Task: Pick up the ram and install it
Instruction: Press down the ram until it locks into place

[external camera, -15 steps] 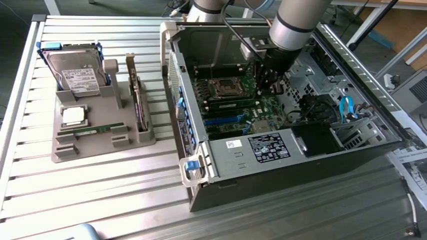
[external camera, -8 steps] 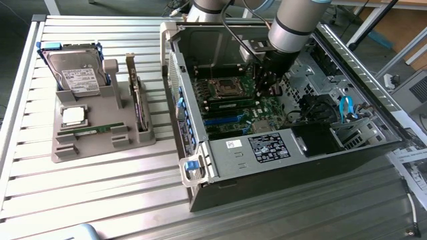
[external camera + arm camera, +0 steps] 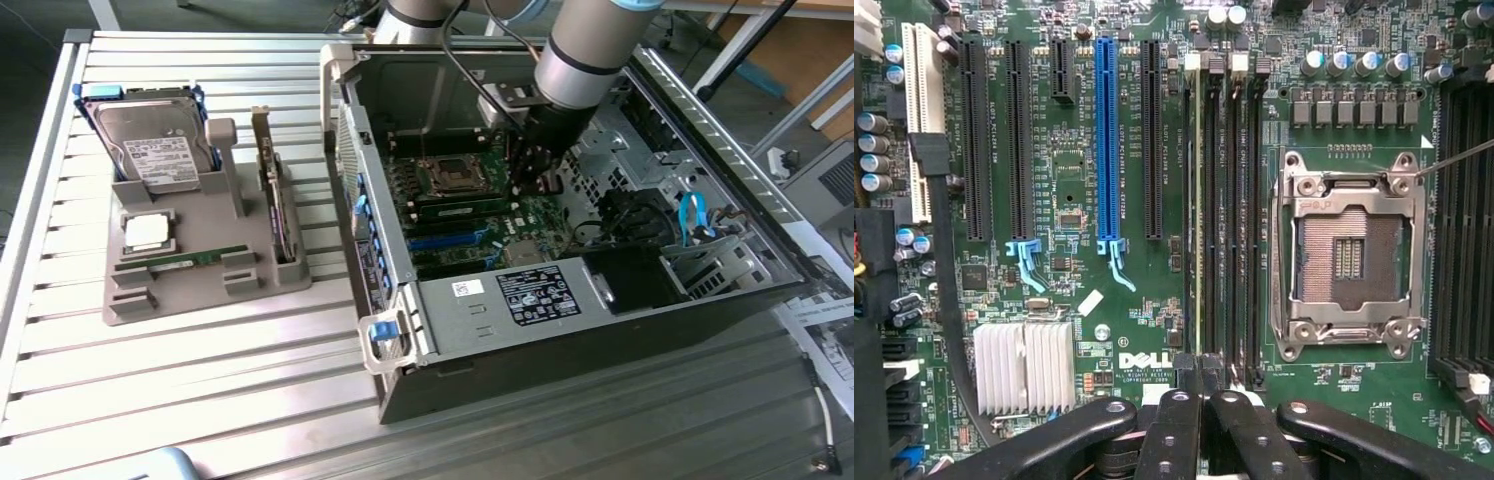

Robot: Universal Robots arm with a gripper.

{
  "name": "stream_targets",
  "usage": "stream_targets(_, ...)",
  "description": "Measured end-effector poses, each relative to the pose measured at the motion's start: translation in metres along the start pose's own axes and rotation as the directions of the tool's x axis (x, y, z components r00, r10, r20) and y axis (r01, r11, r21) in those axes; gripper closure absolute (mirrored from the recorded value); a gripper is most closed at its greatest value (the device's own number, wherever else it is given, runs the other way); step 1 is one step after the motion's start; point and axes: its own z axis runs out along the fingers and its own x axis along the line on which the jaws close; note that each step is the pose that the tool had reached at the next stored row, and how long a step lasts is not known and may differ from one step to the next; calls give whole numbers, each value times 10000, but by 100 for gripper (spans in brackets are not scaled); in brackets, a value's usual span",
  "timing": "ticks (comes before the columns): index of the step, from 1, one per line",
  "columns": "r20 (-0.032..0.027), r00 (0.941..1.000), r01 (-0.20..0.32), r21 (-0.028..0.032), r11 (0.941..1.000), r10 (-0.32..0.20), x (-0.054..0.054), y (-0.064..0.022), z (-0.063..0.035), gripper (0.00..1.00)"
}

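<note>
Now the arm reaches steeply down into the open computer case (image 3: 587, 290), its pincer (image 3: 1202, 385) clenched right above the motherboard (image 3: 1084, 160). Its fingertips meet over the ram (image 3: 1199, 200), which stands edge-on in a memory slot beside the processor socket (image 3: 1346, 255).

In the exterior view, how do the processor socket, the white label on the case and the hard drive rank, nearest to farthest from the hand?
1. Processor socket: on the board, just to the exterior view's left of the hand.
2. White label: on the case's front rim.
3. Hard drive: in the grey holder, far on the exterior view's left.
</note>
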Motion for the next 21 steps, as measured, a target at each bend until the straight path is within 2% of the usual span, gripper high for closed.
stream_targets(17,-5,10000,-2,-1,10000,2,5,2,62,89)
stream_targets(21,8,10000,-1,7,10000,1,6,1,48,89)
